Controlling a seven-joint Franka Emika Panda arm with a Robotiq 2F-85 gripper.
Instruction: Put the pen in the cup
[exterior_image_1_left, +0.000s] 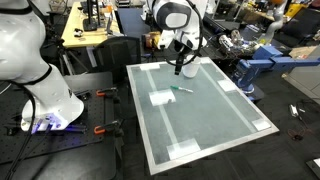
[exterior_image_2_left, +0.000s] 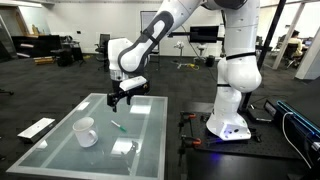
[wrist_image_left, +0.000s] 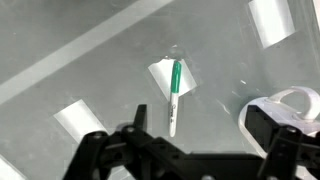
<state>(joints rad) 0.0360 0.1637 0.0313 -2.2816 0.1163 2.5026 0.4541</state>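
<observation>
The green pen (wrist_image_left: 176, 85) with a paler end lies flat on the glass table, its green end over a white tape patch (wrist_image_left: 158, 74). It also shows in both exterior views (exterior_image_1_left: 181, 90) (exterior_image_2_left: 117, 125). The small white cup (exterior_image_2_left: 85, 131) stands upright on the table beside the pen. In the wrist view its rim (wrist_image_left: 291, 102) shows at the right edge, behind my right finger. My gripper (wrist_image_left: 188, 140) is open and empty. It hovers above the table just short of the pen's pale end, seen in both exterior views (exterior_image_1_left: 186, 68) (exterior_image_2_left: 125, 96). I can make out the cup in the exterior view that looks down the table.
The glass table (exterior_image_1_left: 215, 125) carries flat white tape patches (exterior_image_1_left: 228, 85) (exterior_image_2_left: 122, 146) and tape lines. A keyboard-like slab (exterior_image_2_left: 36, 128) lies off the table's edge. The robot base (exterior_image_2_left: 230, 125) stands beside the table. Desks and chairs stand further off.
</observation>
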